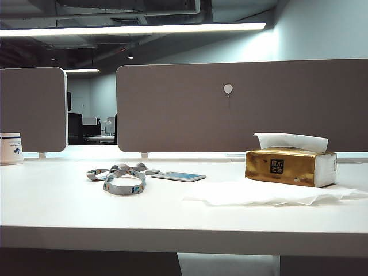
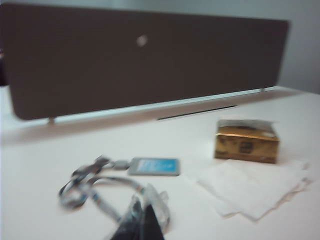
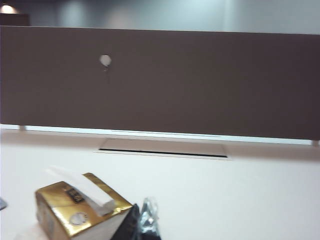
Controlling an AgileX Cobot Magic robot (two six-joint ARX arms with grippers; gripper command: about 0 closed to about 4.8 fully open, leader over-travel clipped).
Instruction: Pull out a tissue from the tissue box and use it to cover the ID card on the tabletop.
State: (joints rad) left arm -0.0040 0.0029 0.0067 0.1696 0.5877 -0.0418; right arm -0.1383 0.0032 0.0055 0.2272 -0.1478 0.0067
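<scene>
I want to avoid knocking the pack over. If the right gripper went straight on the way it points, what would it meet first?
Probably nothing soon: the right gripper, shut, points past the tissue box beside it, over bare tabletop toward the brown partition. Depth is unclear; the pack looks close alongside.

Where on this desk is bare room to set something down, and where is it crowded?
Free: tabletop between mug and lanyard; the front strip. Crowded: ID card, broad white sheet and tissue box. Both grippers sit near the front.
</scene>
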